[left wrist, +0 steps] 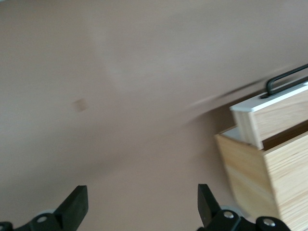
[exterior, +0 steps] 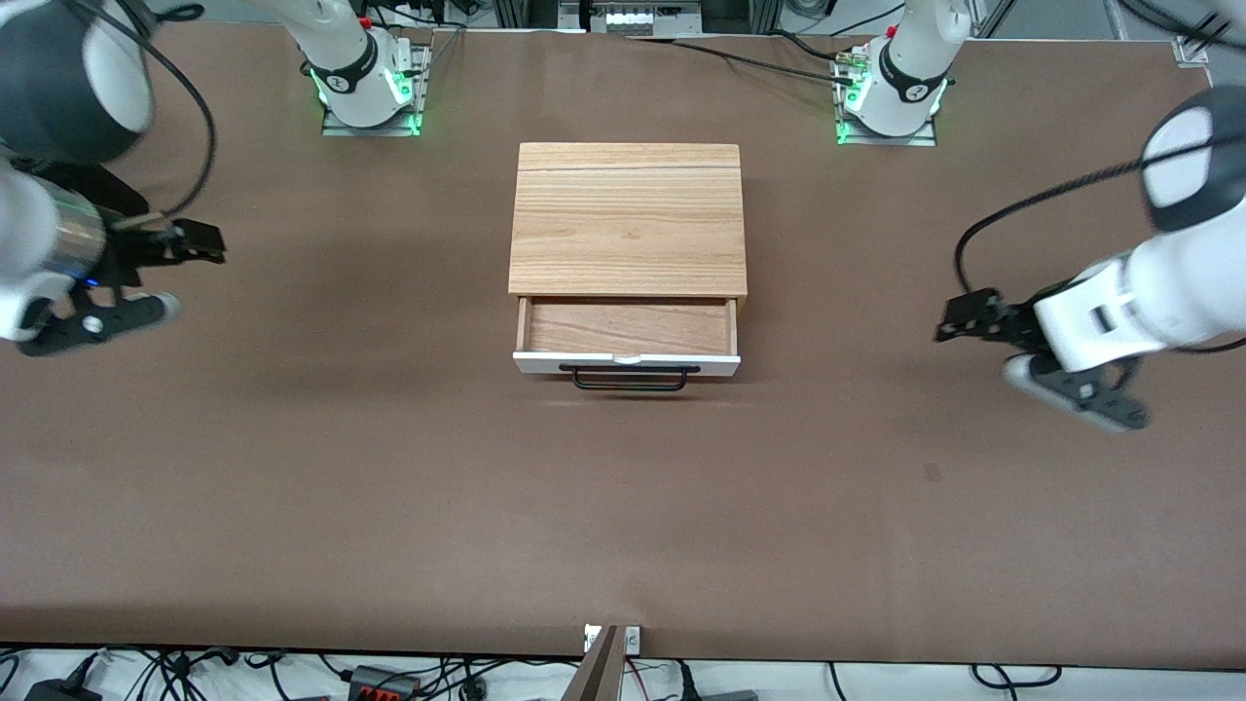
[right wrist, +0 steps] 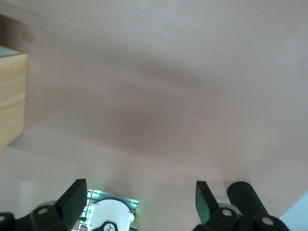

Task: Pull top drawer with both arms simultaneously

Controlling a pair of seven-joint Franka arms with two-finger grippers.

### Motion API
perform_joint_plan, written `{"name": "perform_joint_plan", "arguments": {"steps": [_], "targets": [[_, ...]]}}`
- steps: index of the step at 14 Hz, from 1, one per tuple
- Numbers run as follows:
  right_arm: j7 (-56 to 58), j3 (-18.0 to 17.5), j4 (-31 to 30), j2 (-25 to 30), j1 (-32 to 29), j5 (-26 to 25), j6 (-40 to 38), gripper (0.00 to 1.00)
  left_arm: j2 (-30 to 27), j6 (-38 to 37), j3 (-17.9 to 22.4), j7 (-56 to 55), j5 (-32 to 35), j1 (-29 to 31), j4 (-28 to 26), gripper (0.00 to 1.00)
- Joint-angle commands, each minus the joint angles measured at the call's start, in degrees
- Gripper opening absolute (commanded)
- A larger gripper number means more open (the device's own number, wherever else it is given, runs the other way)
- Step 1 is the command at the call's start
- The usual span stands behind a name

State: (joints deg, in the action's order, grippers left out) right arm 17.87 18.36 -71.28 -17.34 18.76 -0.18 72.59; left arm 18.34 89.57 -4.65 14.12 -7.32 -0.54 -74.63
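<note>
The top drawer stands partly pulled out of the light-wood cabinet. Its white front panel and black bar handle face the front camera, and the reddish wood inside is empty. My left gripper is open and empty over bare table toward the left arm's end, well apart from the drawer. Its wrist view shows its open jaws, the drawer's front and handle. My right gripper is open and empty over the table toward the right arm's end; its wrist view shows its open jaws.
The brown table carries only the cabinet. The arm bases stand at the table's edge farthest from the front camera. The right wrist view shows a cabinet side and the right arm's base.
</note>
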Motion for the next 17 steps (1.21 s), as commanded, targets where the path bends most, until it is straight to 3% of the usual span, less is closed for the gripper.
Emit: {"name": "perform_joint_plan", "arguments": {"steps": [1,3,5,7,9,14,17], "targets": [[-3.4,-6.1,-9.0,6.9,-6.5,-0.4,4.3,1.00,-3.6,-4.3,0.5,-1.7,3.3,-0.3,-1.2,1.00],[-9.5,-14.8,-17.8,12.4,-14.3,-0.7,11.4,1.00,-5.8,-4.0,0.4,-5.7,3.3,-0.3,-3.8,1.00],[-15.6,-18.2,-25.5,17.5,-17.5,-0.9,17.3,1.00,-8.9,-2.6,0.4,-11.0,3.4,-1.0,-7.9,1.00],[-16.6,-18.3,-28.0,19.3,-18.8,-0.8,18.5,1.00,-12.5,0.4,0.5,-11.7,3.4,-0.9,-14.0,1.00],[-16.5,-18.3,-25.9,20.2,-20.2,-0.7,18.6,1.00,-17.0,5.2,1.4,-11.7,3.4,-1.0,-21.8,1.00],[-17.0,-18.3,-24.3,19.4,-20.3,-0.2,17.8,1.00,-20.2,5.7,2.1,-15.4,3.5,-4.2,-25.7,1.00],[-16.9,-18.2,-23.8,19.2,-20.3,-0.2,17.8,1.00,-20.5,6.2,1.1,-17.6,3.5,-2.9,-27.3,1.00]]}}
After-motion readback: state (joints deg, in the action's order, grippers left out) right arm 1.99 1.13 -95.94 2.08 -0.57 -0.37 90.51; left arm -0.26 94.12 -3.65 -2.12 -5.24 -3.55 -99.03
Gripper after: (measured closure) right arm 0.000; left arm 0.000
